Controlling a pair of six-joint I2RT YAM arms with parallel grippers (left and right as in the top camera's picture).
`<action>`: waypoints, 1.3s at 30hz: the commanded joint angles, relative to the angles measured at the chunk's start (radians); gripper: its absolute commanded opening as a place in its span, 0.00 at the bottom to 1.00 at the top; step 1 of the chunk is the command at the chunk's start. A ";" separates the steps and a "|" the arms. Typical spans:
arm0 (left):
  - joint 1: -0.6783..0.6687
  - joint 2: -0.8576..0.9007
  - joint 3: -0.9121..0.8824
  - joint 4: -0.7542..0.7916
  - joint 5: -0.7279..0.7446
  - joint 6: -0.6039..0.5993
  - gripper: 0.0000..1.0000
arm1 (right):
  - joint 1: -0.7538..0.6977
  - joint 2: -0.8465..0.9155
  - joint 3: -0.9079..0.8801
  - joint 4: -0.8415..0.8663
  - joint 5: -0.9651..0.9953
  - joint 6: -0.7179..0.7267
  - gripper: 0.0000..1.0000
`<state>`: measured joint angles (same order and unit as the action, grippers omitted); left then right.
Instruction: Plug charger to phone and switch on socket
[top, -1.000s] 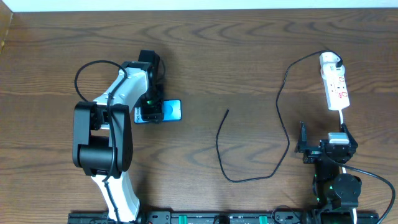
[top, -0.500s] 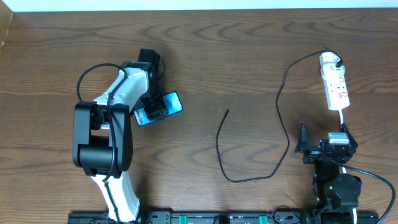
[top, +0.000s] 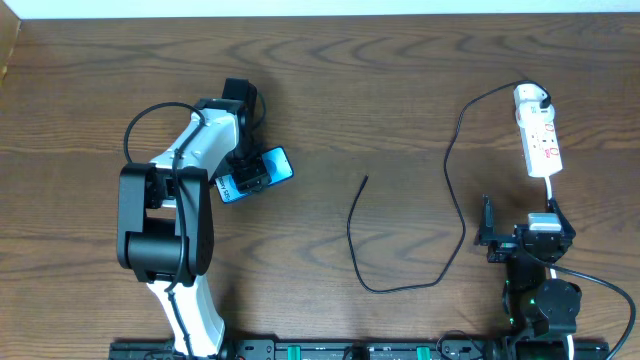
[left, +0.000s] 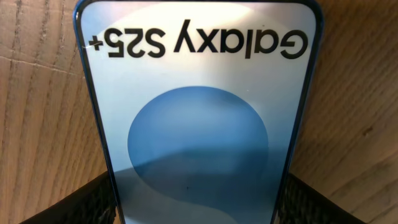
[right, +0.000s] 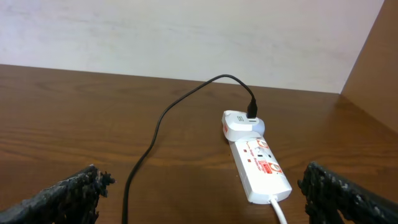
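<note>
The phone (top: 275, 166), with its blue screen, lies tilted on the table at the left. My left gripper (top: 243, 182) is shut on its middle; the left wrist view shows the screen (left: 199, 118) with "Galaxy S25+" between the fingers. The charger cable (top: 455, 180) runs from its loose tip (top: 366, 178) at mid-table in a loop up to the white plug (top: 530, 97) in the socket (top: 541, 143) at the far right. My right gripper (top: 489, 230) is open and empty, just in front of the socket (right: 261, 171).
The socket's white cord (top: 551, 190) runs down toward my right arm's base (top: 540, 295). A wall (right: 186, 37) stands behind the table's far edge. A bar of fittings (top: 350, 350) lines the front edge.
My left gripper has turned the phone from lying level to tilted, its far end swung up. Since half a second ago nothing has moved. The right arm has stayed still.
</note>
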<state>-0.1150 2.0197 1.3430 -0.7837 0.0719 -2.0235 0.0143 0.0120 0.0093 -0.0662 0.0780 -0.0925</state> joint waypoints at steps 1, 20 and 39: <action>0.002 0.019 -0.004 -0.003 -0.039 -0.054 0.72 | -0.002 -0.005 -0.004 -0.001 -0.003 -0.013 0.99; 0.002 0.014 -0.004 0.014 -0.035 -0.047 0.92 | -0.002 -0.005 -0.004 -0.001 -0.003 -0.013 0.99; 0.002 -0.143 0.000 0.000 -0.140 0.014 0.92 | -0.002 -0.005 -0.004 -0.001 -0.003 -0.013 0.99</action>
<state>-0.1150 1.9305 1.3430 -0.7757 -0.0193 -2.0155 0.0143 0.0120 0.0093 -0.0662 0.0780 -0.0925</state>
